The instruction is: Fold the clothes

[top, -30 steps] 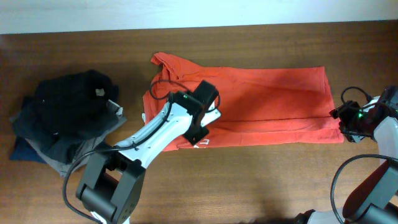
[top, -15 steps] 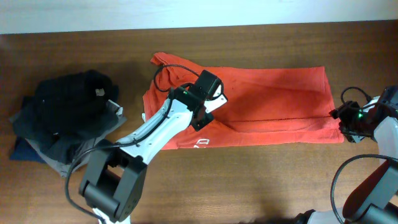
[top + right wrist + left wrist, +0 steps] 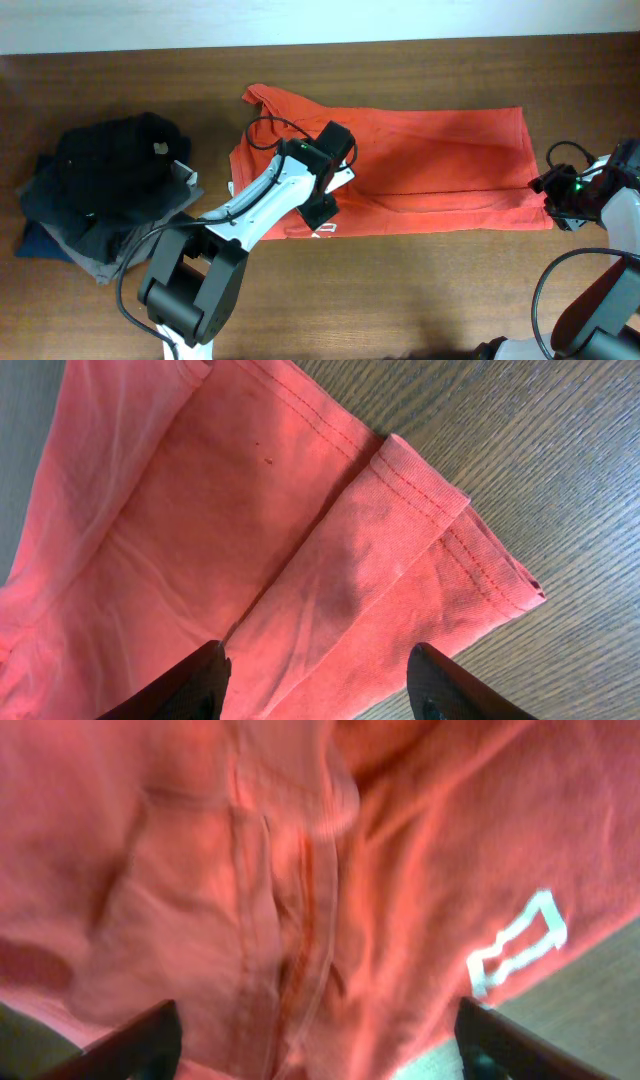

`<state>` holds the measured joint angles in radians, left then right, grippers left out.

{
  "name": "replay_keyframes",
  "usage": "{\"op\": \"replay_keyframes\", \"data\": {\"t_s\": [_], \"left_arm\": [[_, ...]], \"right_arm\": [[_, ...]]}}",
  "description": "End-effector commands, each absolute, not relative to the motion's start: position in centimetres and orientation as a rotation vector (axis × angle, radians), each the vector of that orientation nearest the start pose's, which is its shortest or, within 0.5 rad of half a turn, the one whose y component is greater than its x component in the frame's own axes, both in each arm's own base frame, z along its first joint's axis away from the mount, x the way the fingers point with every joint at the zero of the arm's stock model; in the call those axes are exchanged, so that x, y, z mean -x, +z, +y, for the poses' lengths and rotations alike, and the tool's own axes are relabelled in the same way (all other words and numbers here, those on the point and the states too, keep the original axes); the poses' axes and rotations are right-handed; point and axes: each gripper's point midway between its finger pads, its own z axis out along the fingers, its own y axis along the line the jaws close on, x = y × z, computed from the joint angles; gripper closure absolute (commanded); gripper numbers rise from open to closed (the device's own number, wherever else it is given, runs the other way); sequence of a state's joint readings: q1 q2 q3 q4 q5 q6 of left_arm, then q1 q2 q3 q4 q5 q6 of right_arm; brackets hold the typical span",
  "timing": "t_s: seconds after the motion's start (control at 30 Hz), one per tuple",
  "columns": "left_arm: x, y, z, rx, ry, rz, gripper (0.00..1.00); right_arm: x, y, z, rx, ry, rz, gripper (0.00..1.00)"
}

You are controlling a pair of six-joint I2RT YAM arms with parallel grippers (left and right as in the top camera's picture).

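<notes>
- I am holding my left fingers (image 3: pixel 140 1040) spread wide over the red-orange T-shirt (image 3: pixel 440 150), gripping nothing.
- The shirt is lying on the desk (image 3: pixel 420 290), doubled lengthwise.
- My right fingers (image 3: pixel 185 680) are hovering open and empty at the hem corner (image 3: pixel 470 550).
- Next I should be pinching both layers squarely.

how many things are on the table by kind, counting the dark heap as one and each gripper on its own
red-orange T-shirt: 1
heap of dark clothes: 1
grippers: 2 (left gripper, right gripper)
total: 4
</notes>
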<state>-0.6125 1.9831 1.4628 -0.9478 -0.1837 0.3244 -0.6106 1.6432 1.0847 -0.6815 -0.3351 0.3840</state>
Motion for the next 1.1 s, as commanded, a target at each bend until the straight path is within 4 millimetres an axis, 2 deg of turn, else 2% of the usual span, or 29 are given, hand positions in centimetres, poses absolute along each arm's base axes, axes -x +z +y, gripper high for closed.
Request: {"op": "replay_keyframes", "data": {"t_s": [0.0,0.03,0.07,0.13,0.17,0.2,0.23,0.3,0.43,0.5,0.6,0.77,0.8,0.93,1.07], "left_arm": [[-33.9,4.2,-19.3,-1.297,0.260,2.721,0.54],[-33.9,3.9,-19.1,-1.284,0.262,2.728,0.67],[-33.9,3.7,-19.0,-1.281,0.261,2.730,0.73],[-33.9,3.4,-18.7,-1.276,0.266,2.738,0.73],[-33.9,3.4,-18.6,-1.273,0.266,2.741,0.61],[-34.0,3.4,-18.5,-1.270,0.266,2.743,0.44],[-34.0,3.4,-18.3,-1.267,0.267,2.749,0.35],[-33.8,3.3,-17.9,-1.264,0.276,2.764,0.28],[-33.6,2.9,-16.5,-1.238,0.289,2.808,0.27],[-34.0,2.7,-15.3,-1.208,0.334,2.818,0.33],[-34.5,2.7,-14.5,-1.174,0.348,2.824,0.50],[-35.0,2.7,-14.4,-1.150,0.337,2.819,0.63],[-35.1,2.7,-14.5,-1.147,0.331,2.815,0.68],[-35.1,2.7,-14.6,-1.150,0.333,2.814,0.98],[-35.4,3.1,-14.6,-1.144,0.342,2.806,1.00]], "right_arm": [[-32.8,7.9,-15.9,-1.216,0.406,2.452,0.38],[-32.8,7.9,-15.9,-1.216,0.406,2.452,0.38],[-32.8,7.9,-15.9,-1.216,0.406,2.452,0.38],[-32.8,7.8,-15.9,-1.216,0.406,2.453,0.38],[-32.8,7.8,-15.9,-1.217,0.407,2.453,0.38],[-32.8,7.8,-15.9,-1.217,0.407,2.453,0.38],[-32.8,7.8,-15.9,-1.217,0.407,2.453,0.38],[-32.8,7.8,-15.9,-1.217,0.407,2.453,0.38],[-32.7,7.8,-15.9,-1.220,0.408,2.457,0.38],[-32.7,7.8,-15.8,-1.221,0.409,2.459,0.38],[-32.7,7.8,-15.8,-1.221,0.409,2.459,0.38],[-32.6,7.8,-15.8,-1.223,0.409,2.460,0.38],[-32.6,7.8,-15.8,-1.223,0.410,2.460,0.38],[-32.6,7.8,-15.8,-1.225,0.410,2.462,0.38],[-32.6,7.8,-15.8,-1.225,0.410,2.462,0.38]]}}
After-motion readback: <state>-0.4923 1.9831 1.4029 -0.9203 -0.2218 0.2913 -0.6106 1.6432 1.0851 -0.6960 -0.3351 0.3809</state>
